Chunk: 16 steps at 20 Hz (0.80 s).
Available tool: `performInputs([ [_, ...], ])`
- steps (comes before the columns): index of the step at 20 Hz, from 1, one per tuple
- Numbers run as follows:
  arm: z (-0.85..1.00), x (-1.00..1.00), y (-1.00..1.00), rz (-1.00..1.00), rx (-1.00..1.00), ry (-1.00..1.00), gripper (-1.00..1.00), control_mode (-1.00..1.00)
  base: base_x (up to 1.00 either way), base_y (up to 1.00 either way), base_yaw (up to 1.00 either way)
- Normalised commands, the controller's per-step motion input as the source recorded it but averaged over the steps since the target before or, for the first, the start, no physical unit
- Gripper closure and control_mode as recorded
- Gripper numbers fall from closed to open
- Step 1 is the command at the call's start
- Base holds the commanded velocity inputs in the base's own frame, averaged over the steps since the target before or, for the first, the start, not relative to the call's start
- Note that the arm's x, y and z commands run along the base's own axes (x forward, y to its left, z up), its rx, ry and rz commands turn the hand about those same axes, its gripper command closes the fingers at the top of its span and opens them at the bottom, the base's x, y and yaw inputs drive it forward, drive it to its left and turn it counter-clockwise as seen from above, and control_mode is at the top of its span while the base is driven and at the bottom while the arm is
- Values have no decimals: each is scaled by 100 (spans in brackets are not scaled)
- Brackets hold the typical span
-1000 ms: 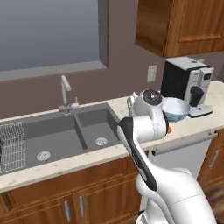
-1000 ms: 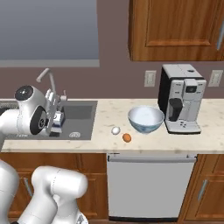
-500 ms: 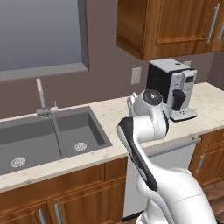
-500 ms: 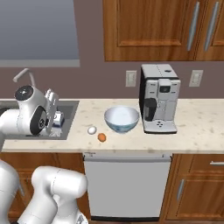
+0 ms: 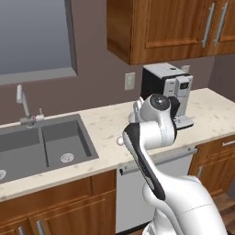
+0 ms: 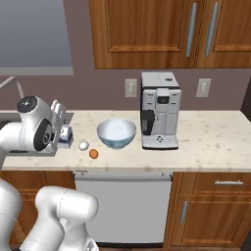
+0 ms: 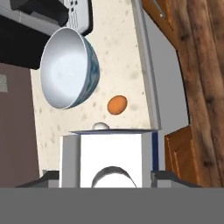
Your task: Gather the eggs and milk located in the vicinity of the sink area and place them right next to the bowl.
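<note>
Now base driven rightward, hand (image 7: 109,181) clamped on milk (image 7: 111,159), eggs (image 6: 88,149) beside bowl (image 6: 116,133)

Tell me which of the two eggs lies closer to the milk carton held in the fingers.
The white egg: it sits just beside the milk carton, while the orange-brown egg lies further out, toward the counter's front edge.

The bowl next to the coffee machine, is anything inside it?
The bowl looks empty: the hand view shows a plain pale inside. Both eggs lie outside on the counter, the white egg and the orange-brown egg. Its near inner wall is hidden by the rim.
</note>
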Motion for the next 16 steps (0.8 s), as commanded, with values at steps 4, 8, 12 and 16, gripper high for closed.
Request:
performInputs([
  [4,0,0,0,0,0,0,100,100,0,-56,0],
  [8,0,0,0,0,0,0,100,100,0,-63,1],
  [12,0,0,0,0,0,0,100,100,1,-54,3],
  [16,0,0,0,0,0,0,100,100,6,-27,1],
])
